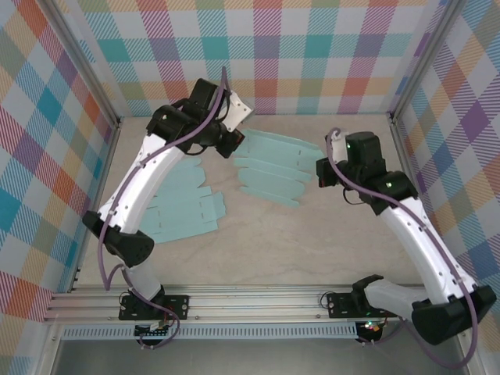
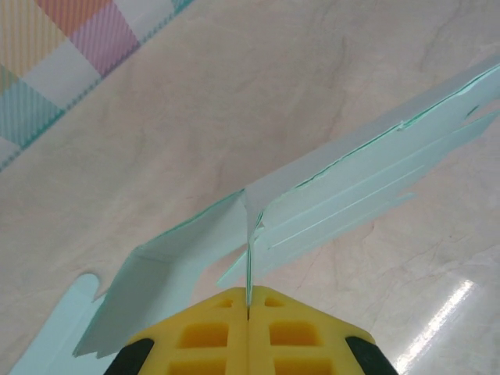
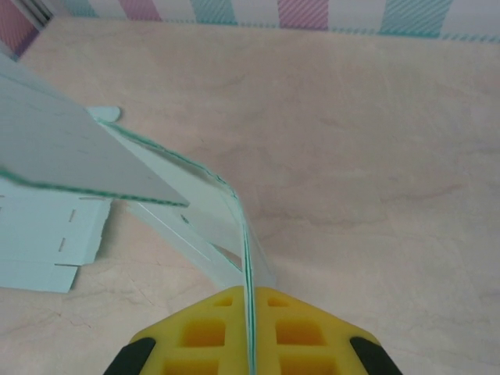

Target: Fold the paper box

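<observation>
L fingers (image 2: 205, 337) & R fingers (image 3: 205, 336) each pinch an end of paper box (image 1: 269, 168), held up. Next, prob.: bend along crease w/o tearing.

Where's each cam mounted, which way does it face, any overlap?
Top external: above and behind the bases, looking down at the table; left arm and right arm show.
Left wrist: on the wrist, facing along the left tool, shut on the paper box.
Right wrist: same, right tool shut on its other end.
Shared: all see the paper box.
</observation>
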